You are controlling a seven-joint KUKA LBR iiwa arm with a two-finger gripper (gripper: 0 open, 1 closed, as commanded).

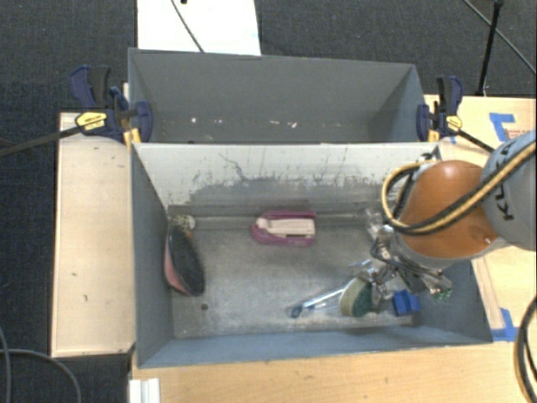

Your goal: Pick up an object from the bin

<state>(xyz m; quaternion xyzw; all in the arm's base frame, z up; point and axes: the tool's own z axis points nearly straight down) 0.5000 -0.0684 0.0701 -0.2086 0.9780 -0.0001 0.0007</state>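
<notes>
The robot's gripper (382, 285) is lowered into the front right corner of the grey metal bin (277, 99), its metal end down among a small cluster of things on the floor. From where we stand it cannot be told whether the pincer is open or closed, or whether it has hold of anything. Directly beneath it and slightly to its left lies a rounded green-and-whitish object (357, 300), the thing nearest its tip. Just to the right a small blue block (404, 303) sits close beside the gripper, while a thin blue-handled tool (315, 305) stretches leftward from the green object along the front wall. Above the gripper bulges the arm's orange cover (445, 208), looped with black and yellow cables. Well apart from this corner, a purple-and-white object (285, 227) lies against the back wall near the middle, and a dark oval object with a pink underside (183, 263) rests along the left wall.
</notes>
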